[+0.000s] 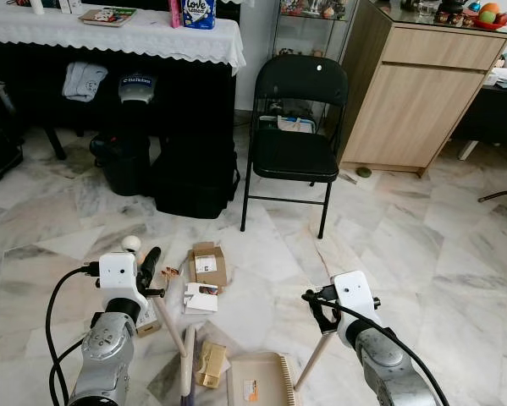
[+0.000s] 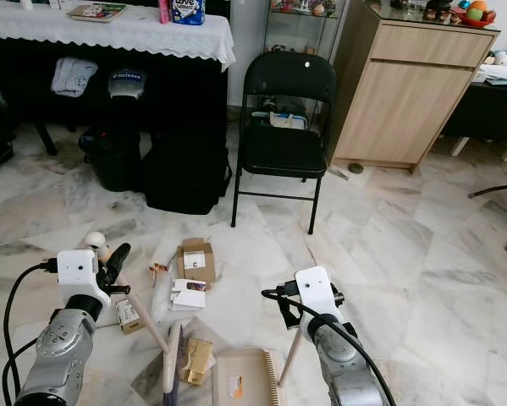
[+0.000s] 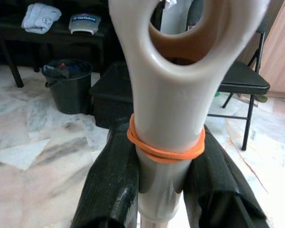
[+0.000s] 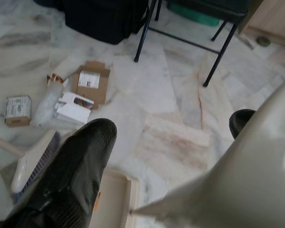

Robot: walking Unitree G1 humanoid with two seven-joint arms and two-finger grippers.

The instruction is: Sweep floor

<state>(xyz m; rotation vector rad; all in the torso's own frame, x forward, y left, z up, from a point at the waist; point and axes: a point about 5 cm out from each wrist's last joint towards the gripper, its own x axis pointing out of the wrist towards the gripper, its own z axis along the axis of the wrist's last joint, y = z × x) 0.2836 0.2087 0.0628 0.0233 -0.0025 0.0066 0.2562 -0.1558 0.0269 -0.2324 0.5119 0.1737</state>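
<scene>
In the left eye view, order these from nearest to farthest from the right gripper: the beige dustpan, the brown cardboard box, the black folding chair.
1. Beige dustpan, on the floor just left of the right gripper.
2. Brown cardboard box, further left on the floor, among the litter.
3. Black folding chair, ahead, beside the wooden cabinet.
</scene>
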